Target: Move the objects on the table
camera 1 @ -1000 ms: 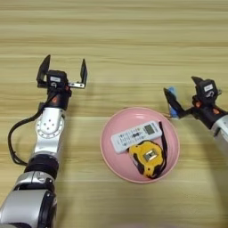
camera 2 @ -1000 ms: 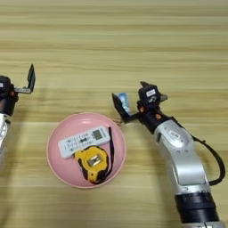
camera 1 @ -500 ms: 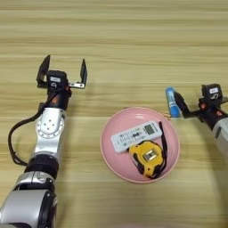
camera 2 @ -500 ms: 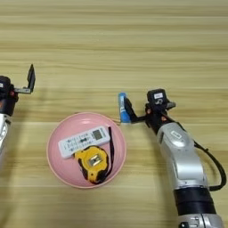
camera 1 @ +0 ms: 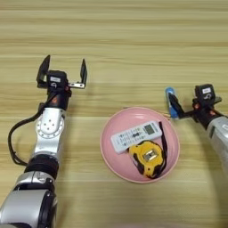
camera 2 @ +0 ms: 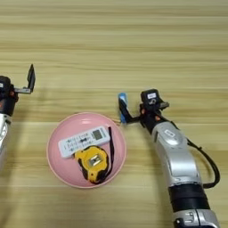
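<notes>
My right gripper point(camera 2: 124, 115) is open by the small blue-and-white tube point(camera 2: 122, 105), just beyond the upper right rim of the pink plate point(camera 1: 116, 165). A slim white remote point(camera 1: 136, 136) lies across the plate. Beside it, toward the near side, sits a yellow-black tape measure point(camera 1: 148, 156) with its black strap curling along the right. My left gripper point(camera 1: 63, 70) hovers far left above the table point(camera 1: 124, 40), open, with nothing between its fingers.
The left arm's black cable point(camera 1: 15, 133) loops along the table at the far left. Bare wood stretches across the whole far half of the table.
The right wrist has rolled, and the tube now points straighter away from me. The tube stays near the plate's right rim. The left arm has not moved.
</notes>
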